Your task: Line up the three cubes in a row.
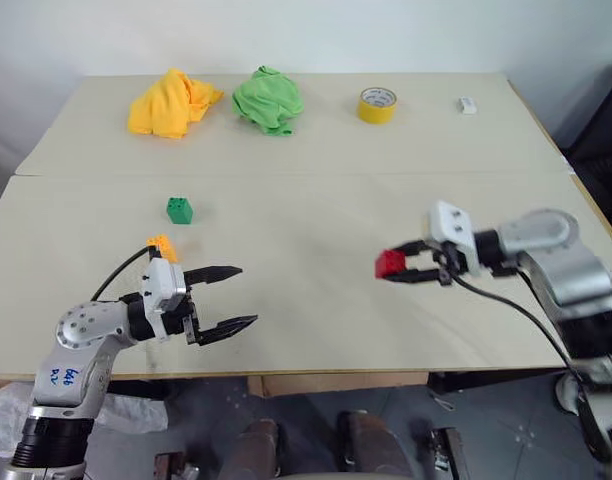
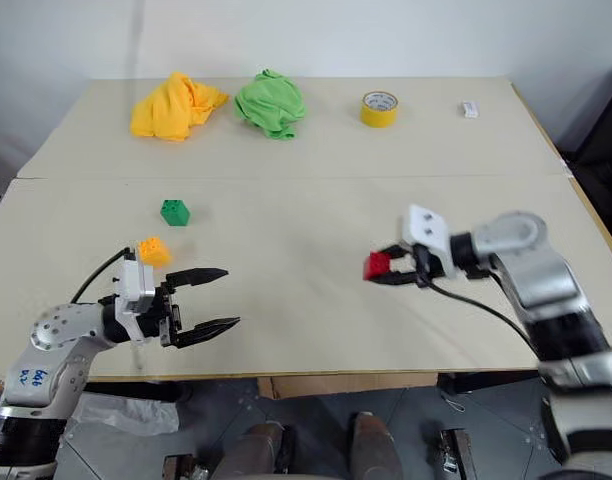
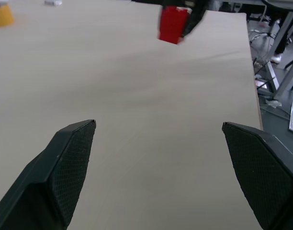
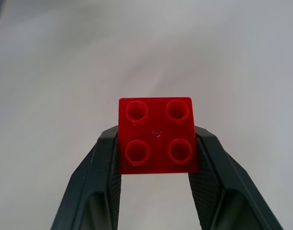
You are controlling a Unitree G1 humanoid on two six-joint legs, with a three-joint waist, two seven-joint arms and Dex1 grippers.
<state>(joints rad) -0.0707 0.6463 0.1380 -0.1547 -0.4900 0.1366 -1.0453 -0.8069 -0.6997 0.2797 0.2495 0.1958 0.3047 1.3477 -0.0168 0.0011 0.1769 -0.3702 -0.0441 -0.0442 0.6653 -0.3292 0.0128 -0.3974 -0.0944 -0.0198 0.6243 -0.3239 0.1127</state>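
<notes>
The red cube [image 4: 157, 136], studs facing the wrist camera, is pinched between the fingers of my right gripper [image 1: 394, 270], which is shut on it right of the table's centre and seems to hold it just off the surface. On the left lies the green cube [image 1: 179, 210]. The orange-yellow cube [image 1: 162, 243] sits a little nearer, partly hidden behind my left wrist. My left gripper [image 1: 244, 295] stands wide open near the front edge with nothing between its fingers, pointing across the table towards the red cube [image 3: 174, 24].
At the far side of the table [image 1: 316, 330] lie a crumpled yellow cloth [image 1: 171, 103], a green cloth [image 1: 269, 98], a yellow tape roll [image 1: 377, 104] and a small white object [image 1: 468, 105]. A seam crosses the tabletop behind the green cube.
</notes>
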